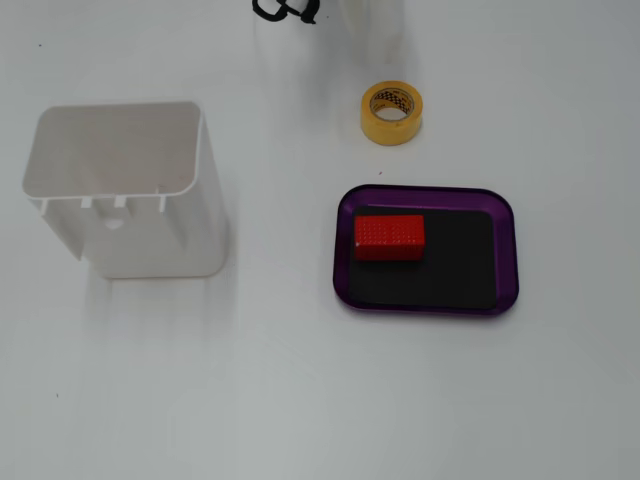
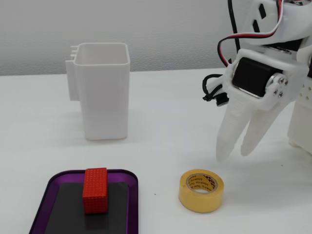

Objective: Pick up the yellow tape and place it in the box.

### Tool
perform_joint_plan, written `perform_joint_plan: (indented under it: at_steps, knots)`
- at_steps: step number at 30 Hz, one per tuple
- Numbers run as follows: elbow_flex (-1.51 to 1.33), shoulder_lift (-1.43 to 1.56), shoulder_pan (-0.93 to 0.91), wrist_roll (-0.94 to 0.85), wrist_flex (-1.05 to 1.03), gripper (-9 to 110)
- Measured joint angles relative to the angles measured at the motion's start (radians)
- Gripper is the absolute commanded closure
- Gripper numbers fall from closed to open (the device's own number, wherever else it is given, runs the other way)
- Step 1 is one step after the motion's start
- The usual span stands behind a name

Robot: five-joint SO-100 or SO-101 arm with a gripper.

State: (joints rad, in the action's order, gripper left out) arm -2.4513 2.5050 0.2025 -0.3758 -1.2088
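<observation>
Yellow tape [image 2: 201, 190] loose on the table [image 1: 300, 400], gripper [image 2: 235, 152] above and behind it, holding nothing.

In a fixed view the white fingers [image 2: 229, 136] hang tips-down with only a narrow gap between them, near the tape but not touching. Tape lies flat, hole up, just off the box's [image 1: 508, 250] far edge, outside the purple rim [image 2: 132, 195]. Red block [image 1: 389, 237] sits on the box floor, left part. Tall white container [image 1: 120, 190] stands toward the table's left side, well apart from both.
</observation>
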Motion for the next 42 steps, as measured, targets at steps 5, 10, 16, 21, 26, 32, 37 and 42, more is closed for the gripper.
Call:
perform_joint_plan:
  at_steps: [5,10,16,21,26,32,37,42]
  knots:
    - [0.057,-0.137,-0.009,-0.002,0.025,85]
    - [0.064,-0.224,-0.009,-0.002,0.080,85]
    - [0.064,-0.285,-0.009,-0.002,0.130,85]
    - [0.064,-0.327,-0.009,-0.002,0.169,85]
    - [0.064,-0.382,-0.009,-0.002,0.222,85]
    - [0.066,-0.483,-0.009,-0.002,0.291,98]
    - [0.094,-0.537,-0.009,-0.003,0.304,102]
    - [0.218,-0.535,0.000,-0.002,0.247,102]
